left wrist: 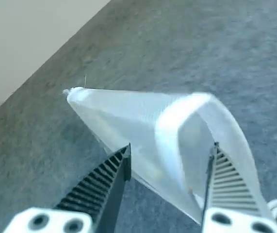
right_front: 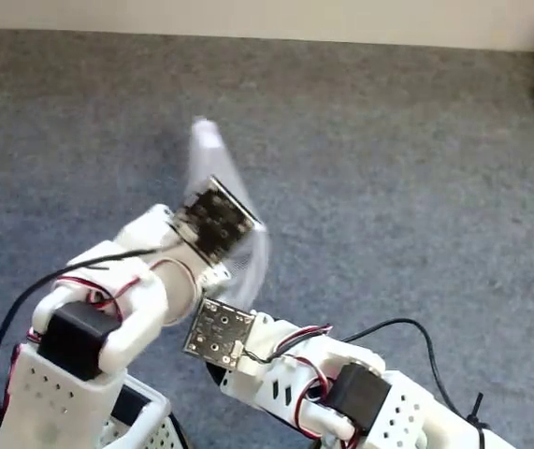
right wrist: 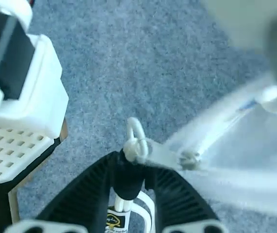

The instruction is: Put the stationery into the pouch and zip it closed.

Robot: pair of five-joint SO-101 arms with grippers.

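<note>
My left pincer (left wrist: 171,147) is part open at the clear pouch (right_front: 212,154), held up mid-frame over the grey surface (right_front: 388,140), while my right pincer (right wrist: 133,165) pinches its zipper pull (right wrist: 134,138).

pouch (left wrist: 128,116): 1 | zip pull (right wrist: 134,136): 1 | left gripper (left wrist: 170,148): 1 | right gripper (right wrist: 134,164): 1

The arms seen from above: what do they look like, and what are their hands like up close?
The left arm and right arm are white plastic shells around black motor blocks, with perforated bases. Red and black cables loop along them, and a small circuit board sits at each wrist. The left hand and right hand have dark ridged fingers on white mounts.
</note>
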